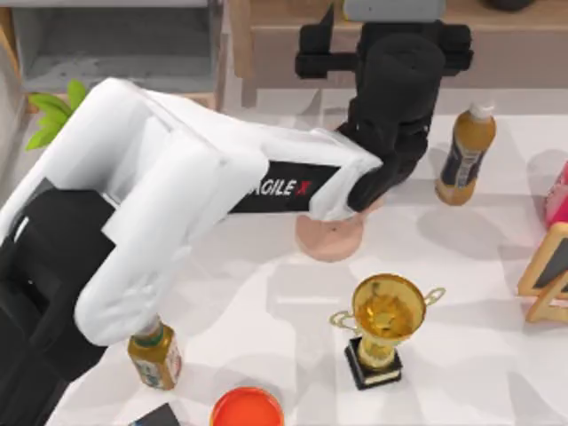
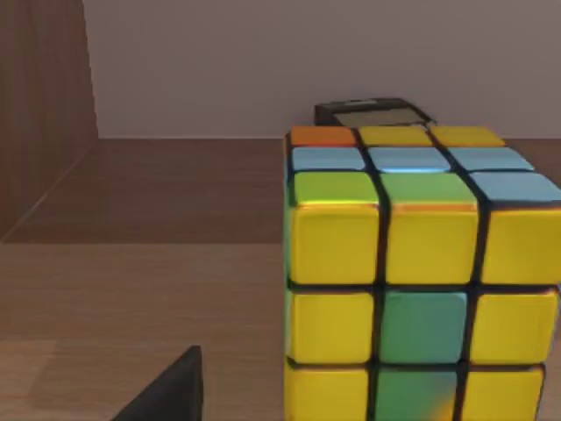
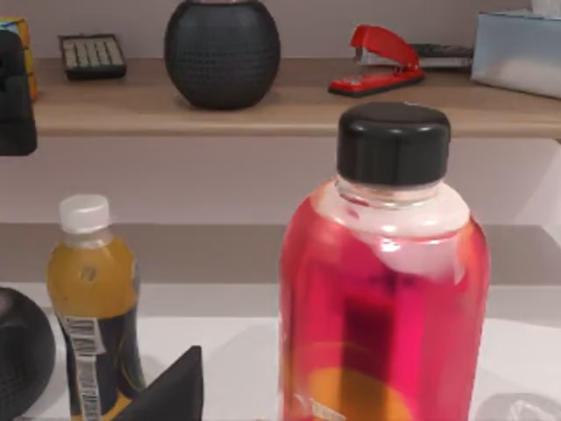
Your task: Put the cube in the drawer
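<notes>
Glossy tiled cube (image 2: 421, 281) on wood-grain shelf (image 2: 131, 289)

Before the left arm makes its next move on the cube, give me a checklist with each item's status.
1. Cube found: ok, the cube stands on the wooden shelf.
2. Left pincer at the shelf by the cube: ok.
3. Grip on the cube: not yet.
4. Drawer open: ok, its grey inside shows at the top view's upper left.
5. Calculator behind the cube, apart from it: ok.
</notes>
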{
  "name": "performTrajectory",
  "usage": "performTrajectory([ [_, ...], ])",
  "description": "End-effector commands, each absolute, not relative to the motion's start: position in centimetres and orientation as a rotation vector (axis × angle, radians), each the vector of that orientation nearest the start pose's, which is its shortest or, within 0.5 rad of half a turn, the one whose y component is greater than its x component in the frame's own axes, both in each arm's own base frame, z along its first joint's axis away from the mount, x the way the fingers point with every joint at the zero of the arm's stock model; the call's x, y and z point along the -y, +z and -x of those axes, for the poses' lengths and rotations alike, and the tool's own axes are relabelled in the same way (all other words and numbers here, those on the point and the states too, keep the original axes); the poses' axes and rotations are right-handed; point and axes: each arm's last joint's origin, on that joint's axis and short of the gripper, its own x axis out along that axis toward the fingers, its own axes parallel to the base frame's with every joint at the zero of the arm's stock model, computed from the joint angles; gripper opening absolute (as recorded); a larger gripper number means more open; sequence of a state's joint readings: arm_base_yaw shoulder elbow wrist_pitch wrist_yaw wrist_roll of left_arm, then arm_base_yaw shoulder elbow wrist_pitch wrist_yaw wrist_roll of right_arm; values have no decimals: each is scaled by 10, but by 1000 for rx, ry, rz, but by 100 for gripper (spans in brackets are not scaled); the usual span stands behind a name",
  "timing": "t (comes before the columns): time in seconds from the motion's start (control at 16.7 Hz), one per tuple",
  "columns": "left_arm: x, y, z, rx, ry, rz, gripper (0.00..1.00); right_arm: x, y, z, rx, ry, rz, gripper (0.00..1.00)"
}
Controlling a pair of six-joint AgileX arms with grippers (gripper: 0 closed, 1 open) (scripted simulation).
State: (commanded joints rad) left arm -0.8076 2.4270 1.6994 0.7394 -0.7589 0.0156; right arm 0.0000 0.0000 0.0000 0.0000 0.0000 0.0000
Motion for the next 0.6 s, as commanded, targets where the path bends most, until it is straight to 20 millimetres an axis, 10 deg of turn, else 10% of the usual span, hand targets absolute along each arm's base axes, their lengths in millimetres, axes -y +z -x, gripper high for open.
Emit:
performTrajectory([
  [0.6, 369, 148, -442, 0, -20, 0, 100, 1, 160, -106, 0, 0, 0, 100],
])
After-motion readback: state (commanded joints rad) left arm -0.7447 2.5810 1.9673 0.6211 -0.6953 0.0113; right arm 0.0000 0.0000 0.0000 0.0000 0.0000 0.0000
